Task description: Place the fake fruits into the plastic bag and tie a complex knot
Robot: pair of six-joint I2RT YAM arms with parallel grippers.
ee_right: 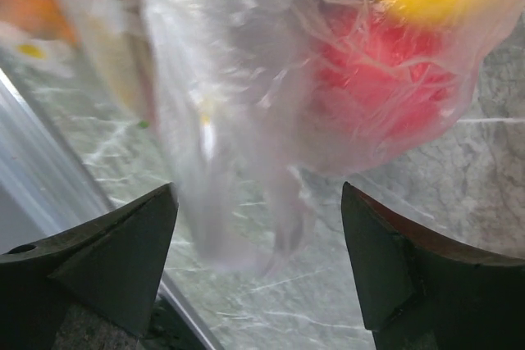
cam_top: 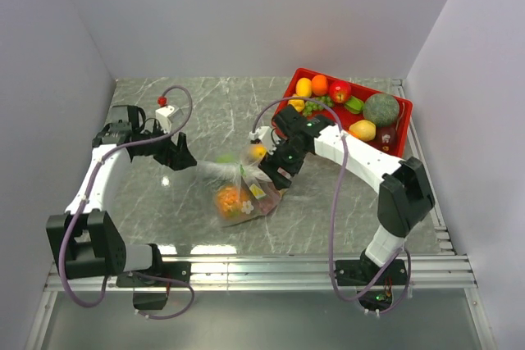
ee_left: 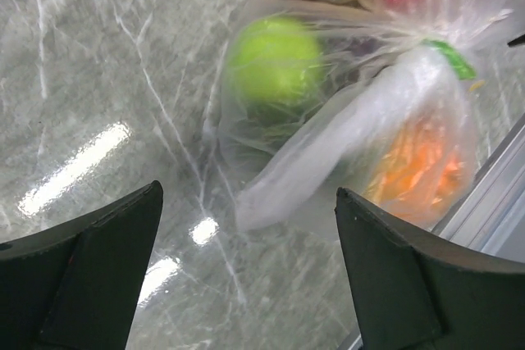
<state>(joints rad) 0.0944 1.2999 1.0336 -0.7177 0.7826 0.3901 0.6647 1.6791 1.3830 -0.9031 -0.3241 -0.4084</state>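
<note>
Top view high, far; wrist views close, sharing plastic bag (cam_top: 244, 193) (blurred).

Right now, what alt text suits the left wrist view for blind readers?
A clear plastic bag holding a round green plastic fruit and an orange one lies on a grey marble table, beyond the open left end effector.

Left hand (cam_top: 178, 156) and right hand (cam_top: 276, 171) point toward each other, elbows bent — both hands spread wide.
</note>
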